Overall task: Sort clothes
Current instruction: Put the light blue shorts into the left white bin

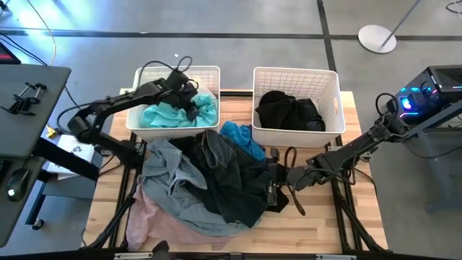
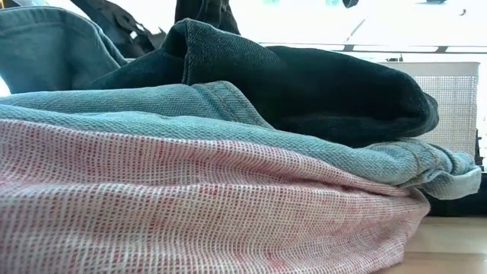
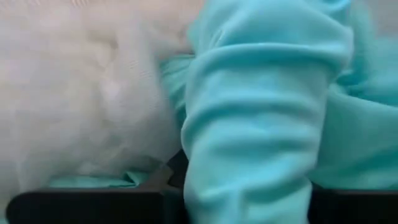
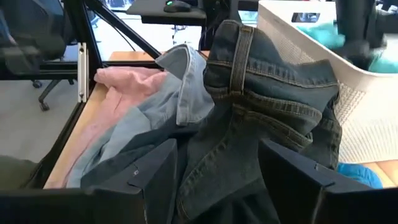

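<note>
Currently, left gripper (image 1: 189,97) positioned over the left white slatted plastic basket (image 1: 209,74), down among the soft teal garment (image 1: 167,113) lying inside it. In the left wrist view, teal fabric (image 3: 267,124) draped right across the fingers, filling most of the frame; this claw slightly open; any hold on the cloth: cannot tell.

Right gripper (image 1: 278,179) held above the right edge of the clothes heap on the light wooden table (image 1: 339,224). Fingers (image 4: 155,171) spread wide apart in the right wrist view, with dark denim jeans (image 4: 267,106) lying between and beyond them; nothing clamped.

Right white slatted plastic basket (image 1: 332,83) containing a crumpled black garment (image 1: 289,112).

Heap located on the table just in front of both baskets:
- dark denim on the right side of the pile, next to the right gripper;
- grey-blue denim shirt (image 1: 170,177) on the left side, collar visible in the right wrist view (image 4: 186,87);
- pale pink knit garment (image 1: 148,220) at the bottom, toward the near left corner of the table;
- bright blue cloth (image 1: 242,137) at the far edge of the pile, touching the gap between the baskets.

Low view filled by the stacked layers: pink knit (image 2: 190,205) lowest, grey-blue denim (image 2: 228,114) above it, dark denim (image 2: 327,84) on top.
</note>
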Controlling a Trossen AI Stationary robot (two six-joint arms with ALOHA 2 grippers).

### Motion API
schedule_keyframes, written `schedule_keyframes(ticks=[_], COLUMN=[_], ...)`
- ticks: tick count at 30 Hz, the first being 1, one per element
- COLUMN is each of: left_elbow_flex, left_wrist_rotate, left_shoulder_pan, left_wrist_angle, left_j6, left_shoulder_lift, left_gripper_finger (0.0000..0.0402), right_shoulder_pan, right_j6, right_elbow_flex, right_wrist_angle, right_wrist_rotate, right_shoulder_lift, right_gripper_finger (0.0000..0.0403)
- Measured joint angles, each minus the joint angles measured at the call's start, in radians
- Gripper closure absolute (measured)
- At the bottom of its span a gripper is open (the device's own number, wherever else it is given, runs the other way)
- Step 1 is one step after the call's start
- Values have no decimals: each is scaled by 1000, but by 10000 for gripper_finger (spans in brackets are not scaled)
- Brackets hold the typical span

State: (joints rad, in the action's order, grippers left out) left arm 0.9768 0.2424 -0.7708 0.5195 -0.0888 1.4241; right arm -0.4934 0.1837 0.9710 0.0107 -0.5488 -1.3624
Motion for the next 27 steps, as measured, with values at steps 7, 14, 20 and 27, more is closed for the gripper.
schedule_keyframes(ticks=[7,14,20,27], left_elbow_flex=[0,0,0,0], left_wrist_rotate=[3,-35,-36,-106], left_shoulder_pan=[6,5,-26,-38], left_wrist_angle=[-130,-75,-18,17], left_j6=[136,115,129,127], left_shoulder_lift=[-138,-170,-262,-433], left_gripper_finger=[325,293,202,131], right_shoulder_pan=[0,0,0,2], right_j6=[-50,-32,-27,-27], right_elbow_flex=[0,0,0,0], right_wrist_angle=[-39,-39,-37,-37], right_wrist_rotate=[-1,-1,-1,-1], right_shoulder_lift=[0,0,0,0], right_gripper_finger=[190,190,190,190])
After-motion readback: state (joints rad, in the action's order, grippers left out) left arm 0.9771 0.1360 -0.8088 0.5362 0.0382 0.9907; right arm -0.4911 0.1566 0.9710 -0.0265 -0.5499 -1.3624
